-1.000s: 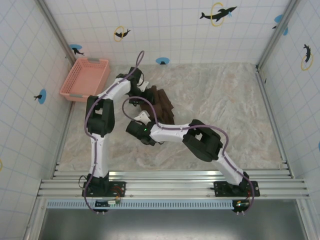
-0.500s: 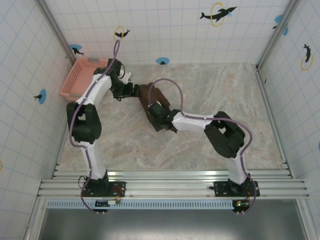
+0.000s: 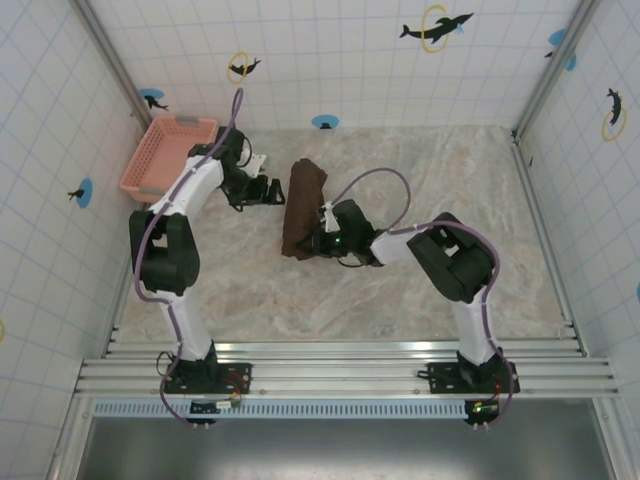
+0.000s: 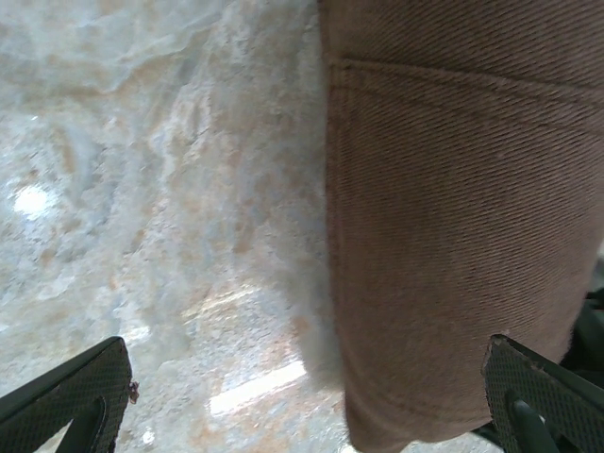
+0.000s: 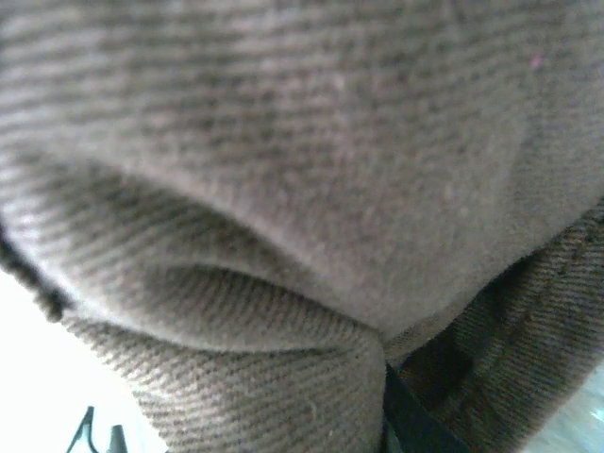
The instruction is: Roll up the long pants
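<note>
The long pants are a bunched dark brown roll on the bench, near the pink basket, toward the bench's middle. The left claw sits between basket and roll, spread wide and gripping nothing. The right claw is pressed into the roll's side away from the basket; can't tell if it's pinching.

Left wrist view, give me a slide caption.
Open left pincer over the marble table, framing the edge of the brown long pants.
</note>
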### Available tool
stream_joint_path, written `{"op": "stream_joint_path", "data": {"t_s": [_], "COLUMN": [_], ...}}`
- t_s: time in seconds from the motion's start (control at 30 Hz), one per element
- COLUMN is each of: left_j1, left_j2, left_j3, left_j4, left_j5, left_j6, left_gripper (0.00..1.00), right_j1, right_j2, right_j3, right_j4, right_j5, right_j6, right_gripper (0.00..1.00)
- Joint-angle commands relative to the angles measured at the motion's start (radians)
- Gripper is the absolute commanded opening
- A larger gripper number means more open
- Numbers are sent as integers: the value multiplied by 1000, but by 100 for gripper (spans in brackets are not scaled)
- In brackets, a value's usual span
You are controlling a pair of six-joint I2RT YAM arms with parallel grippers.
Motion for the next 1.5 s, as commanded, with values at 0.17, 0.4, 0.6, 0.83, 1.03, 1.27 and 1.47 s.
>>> {"op": "stream_joint_path", "data": {"t_s": [0.17, 0.4, 0.6, 0.83, 1.03, 1.27, 1.47], "left_j1": [-61, -81, -141, -226, -240, -243, -214], "left_j2": [113, 147, 245, 329, 353, 360, 280], "left_j3": [70, 63, 122, 159, 116, 125, 151], "left_j4": [27, 68, 22, -55, -17, -49, -29], "left_j5": [83, 88, 52, -108, -130, -227, -335], "left_j6": [-36, -57, -53, -21, -34, -52, -73], "left_gripper": [98, 98, 97, 98, 19, 0, 0], "right_j1": [28, 26, 25, 18, 17, 6, -62], "right_j2": [109, 164, 196, 202, 210, 178, 38], "right_j3": [-35, -38, -48, -47, -22, -73, -272], "right_j4": [204, 280, 369, 411, 449, 427, 308], "right_j5": [-98, -126, -139, -154, -174, -154, -100], "right_j6": [226, 269, 316, 326, 352, 320, 195], "right_gripper": [25, 25, 25, 25, 27, 51, 64]}}
